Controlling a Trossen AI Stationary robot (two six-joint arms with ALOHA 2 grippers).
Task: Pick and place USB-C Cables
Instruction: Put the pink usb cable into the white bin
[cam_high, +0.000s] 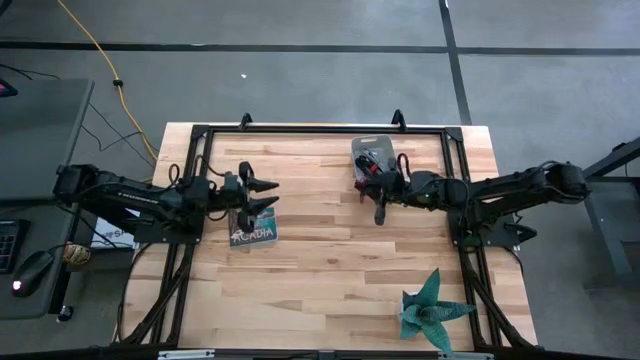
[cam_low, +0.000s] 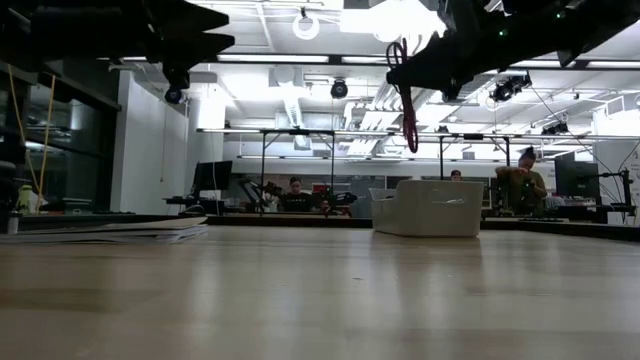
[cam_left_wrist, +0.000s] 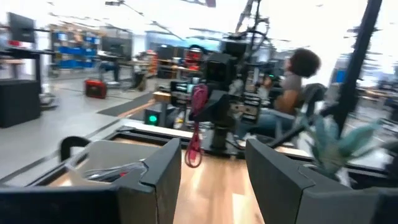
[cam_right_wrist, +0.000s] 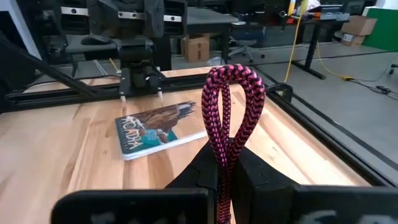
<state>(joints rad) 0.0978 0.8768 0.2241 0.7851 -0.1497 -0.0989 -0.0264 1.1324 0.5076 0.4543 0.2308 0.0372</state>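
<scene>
My right gripper (cam_high: 383, 190) hangs above the table just in front of a clear bin (cam_high: 357, 146) and is shut on the maroon-pink braided cable (cam_right_wrist: 233, 99). The cable dangles in the low view (cam_low: 408, 100) and also shows in the left wrist view (cam_left_wrist: 198, 124). The bin (cam_left_wrist: 93, 158) holds dark and red cables (cam_high: 372, 162), which lie on its floor. My left gripper (cam_high: 272, 194) is open and raised above a paperback book (cam_high: 252, 230) that lies flat on the table's left half. My right gripper pinches the maroon-pink cable between its two fingers (cam_right_wrist: 249, 171), on the doubled strands just below the folded loop (cam_right_wrist: 225, 146). The loop stands out past the fingertips. The cable is lifted clear of the table, and its lower part (cam_low: 410, 125) hangs slack below the gripper.
The book (cam_right_wrist: 158, 130) lies under my left gripper. A teal succulent plant (cam_high: 432, 310) stands near the table's near right corner. A black metal frame (cam_high: 300, 130) borders the tabletop. A yellow cord (cam_high: 100, 55) runs across the floor beyond the table. People sit at desks in the room behind.
</scene>
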